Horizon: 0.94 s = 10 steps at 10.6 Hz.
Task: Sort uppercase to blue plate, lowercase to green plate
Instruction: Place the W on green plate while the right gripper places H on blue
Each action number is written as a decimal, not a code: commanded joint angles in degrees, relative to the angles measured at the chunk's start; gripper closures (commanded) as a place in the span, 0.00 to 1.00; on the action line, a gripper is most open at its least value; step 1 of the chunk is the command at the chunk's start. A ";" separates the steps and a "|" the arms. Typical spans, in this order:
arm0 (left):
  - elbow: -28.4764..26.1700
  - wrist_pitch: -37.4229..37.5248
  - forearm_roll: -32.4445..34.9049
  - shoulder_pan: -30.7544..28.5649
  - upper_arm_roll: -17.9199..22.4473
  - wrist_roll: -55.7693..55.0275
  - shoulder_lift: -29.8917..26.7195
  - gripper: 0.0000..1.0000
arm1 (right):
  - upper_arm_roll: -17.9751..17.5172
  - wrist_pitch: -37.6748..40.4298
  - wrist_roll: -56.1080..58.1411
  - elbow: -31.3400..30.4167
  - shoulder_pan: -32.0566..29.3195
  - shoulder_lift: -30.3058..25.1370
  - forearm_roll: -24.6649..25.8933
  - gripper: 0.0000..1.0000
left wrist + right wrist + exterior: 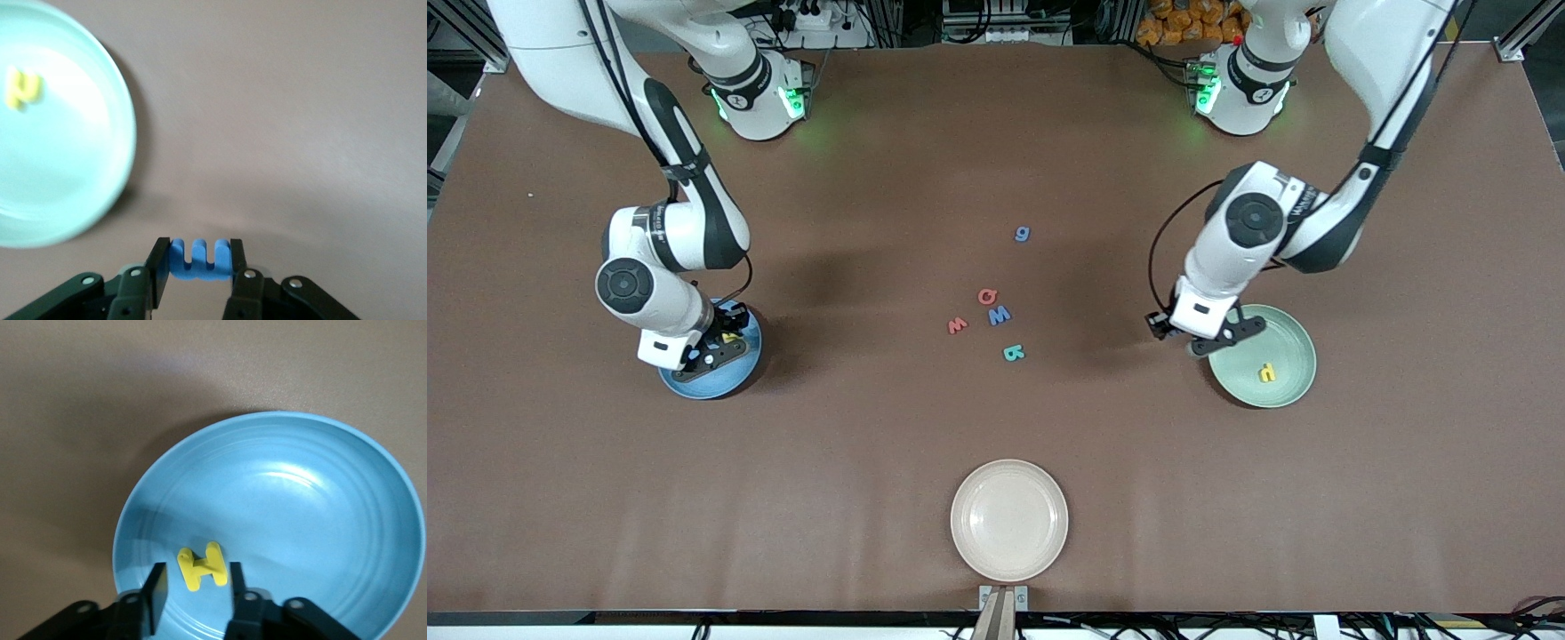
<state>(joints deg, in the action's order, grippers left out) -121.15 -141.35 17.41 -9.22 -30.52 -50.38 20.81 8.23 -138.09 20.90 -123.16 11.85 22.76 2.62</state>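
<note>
My right gripper (197, 577) (716, 348) is low over the blue plate (300, 507) (694, 388), open. The yellow H (201, 566) lies on the plate between its fingers, touching neither. My left gripper (198, 250) (1193, 345) is shut on the blue E-like lowercase letter (199, 260), over the table just beside the rim of the green plate (67, 173) (1285, 338). The yellow h (22, 89) (1266, 372) lies in that plate. Mid-table lie the blue g (1022, 234), red Q (986, 296), blue W (1000, 315), small red w (957, 325) and teal R (1013, 354).
A cream plate (1009, 520) with nothing in it sits near the table edge closest to the front camera, midway between the two arms. The brown table top (996, 151) carries nothing else that I can see.
</note>
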 commanded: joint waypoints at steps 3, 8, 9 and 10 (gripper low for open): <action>1.53 5.73 0.52 -4.05 5.01 21.23 -0.77 1.00 | -3.38 9.64 -8.47 3.10 0.81 -2.97 -2.26 0.25; 1.62 5.82 0.44 -3.34 9.96 29.19 -0.94 0.00 | -8.84 10.39 -32.89 3.46 8.96 -5.88 -2.26 0.25; 1.79 5.91 0.35 -3.26 9.96 29.11 -1.55 0.00 | -9.45 10.03 -38.59 3.72 11.42 -5.97 -2.26 0.25; 1.88 6.00 0.35 -2.65 9.87 29.02 -2.60 0.00 | -10.50 10.03 -43.96 4.50 13.01 -5.79 -2.26 0.25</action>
<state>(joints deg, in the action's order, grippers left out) -119.23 -136.46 17.41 -12.71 -20.71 -21.39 20.64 -1.21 -128.36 -16.28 -118.96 22.96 18.02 0.85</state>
